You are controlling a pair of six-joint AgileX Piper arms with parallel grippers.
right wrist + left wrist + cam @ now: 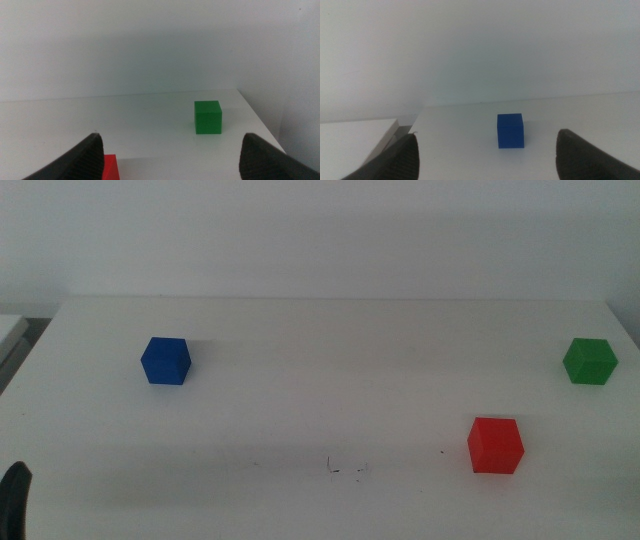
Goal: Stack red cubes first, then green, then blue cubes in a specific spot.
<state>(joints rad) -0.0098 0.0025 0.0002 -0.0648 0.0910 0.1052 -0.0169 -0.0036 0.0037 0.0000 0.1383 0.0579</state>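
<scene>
The red cube sits on the white table at the front right; only its corner shows in the right wrist view. Farther back, at the right edge, rests the green cube, also seen as the green cube ahead of my open right gripper. At the left stands the blue cube, and the blue cube lies ahead of my open left gripper. Faint scribble marks of the specific spot lie at the front centre. In the middle view only a dark part of the left gripper shows at the bottom left corner.
The white table ends at a far edge against a pale wall. Beyond the table's left edge sits a separate light-coloured surface. The table's right edge runs just past the green cube.
</scene>
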